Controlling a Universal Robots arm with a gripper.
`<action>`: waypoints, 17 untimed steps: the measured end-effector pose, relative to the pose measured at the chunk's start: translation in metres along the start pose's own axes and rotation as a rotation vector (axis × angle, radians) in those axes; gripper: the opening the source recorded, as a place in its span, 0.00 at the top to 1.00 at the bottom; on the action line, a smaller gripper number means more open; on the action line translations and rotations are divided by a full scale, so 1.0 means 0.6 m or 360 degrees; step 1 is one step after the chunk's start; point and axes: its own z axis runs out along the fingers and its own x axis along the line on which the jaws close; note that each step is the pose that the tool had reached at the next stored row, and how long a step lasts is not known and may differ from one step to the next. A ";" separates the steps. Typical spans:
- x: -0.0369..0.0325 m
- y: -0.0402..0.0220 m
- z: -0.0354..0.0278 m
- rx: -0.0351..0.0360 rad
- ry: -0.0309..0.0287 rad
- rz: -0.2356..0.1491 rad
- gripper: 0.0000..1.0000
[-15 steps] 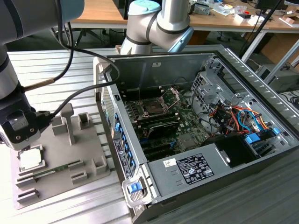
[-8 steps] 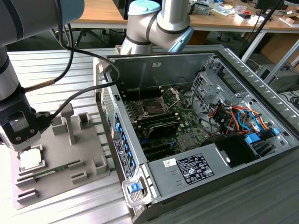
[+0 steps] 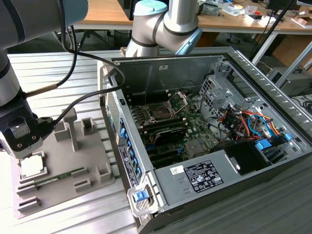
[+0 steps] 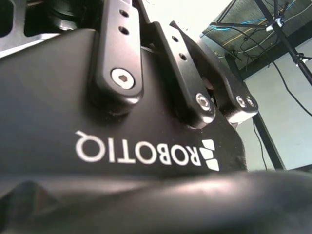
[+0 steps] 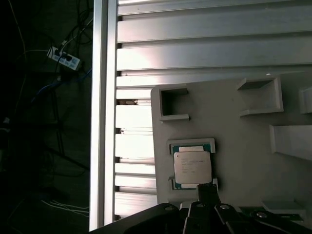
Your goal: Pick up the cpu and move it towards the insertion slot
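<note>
Cpu (image 5: 192,167): a small flat square with a pale silvery top. It lies flat in a square-rimmed holder (image 5: 191,143) and is not lifted.
Gripper (image 3: 20,144): black, it hangs just above the cpu at the exterior view's left. In the first wrist view one dark tip reaches the cpu's edge; I cannot tell whether it touches.
Jaws: they are shut, with nothing between them.
Plate (image 3: 73,161): a matt grey plastic slab with raised blocks and square pockets that carries the holder. A thin green memory stick (image 3: 63,174) lies in a groove just beside the cpu.
Insertion slot (image 3: 158,113): a dark square socket in a silver frame, set in the green motherboard (image 3: 195,129). It is well apart from the cpu, towards the exterior view's right, and its metal load plate (image 3: 178,100) stands hinged open.
Computer case (image 3: 161,66): a grey sheet-metal box lying open. Inside are orange, red and blue cables (image 3: 248,122) and a grey power supply (image 3: 195,178).
Tabletop (image 3: 44,68): bright, smooth ribbed aluminium slats that carry the plate and the case.
Arm (image 3: 165,24): silver tubes with pale blue caps, rising behind the case.
Room: cluttered wooden desks (image 3: 105,12) stand at the back. In the first wrist view a power strip (image 5: 63,57) with cords lies on the dark floor past the tabletop's edge.
</note>
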 end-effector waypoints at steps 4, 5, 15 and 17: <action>0.000 0.000 0.002 0.0000 0.00000 0.0000 0.89; 0.000 0.000 0.002 0.0000 -0.00001 0.0000 0.89; 0.000 0.000 0.006 0.0000 0.00000 0.0000 0.89; 0.000 0.000 0.006 0.0000 0.00001 0.0000 0.89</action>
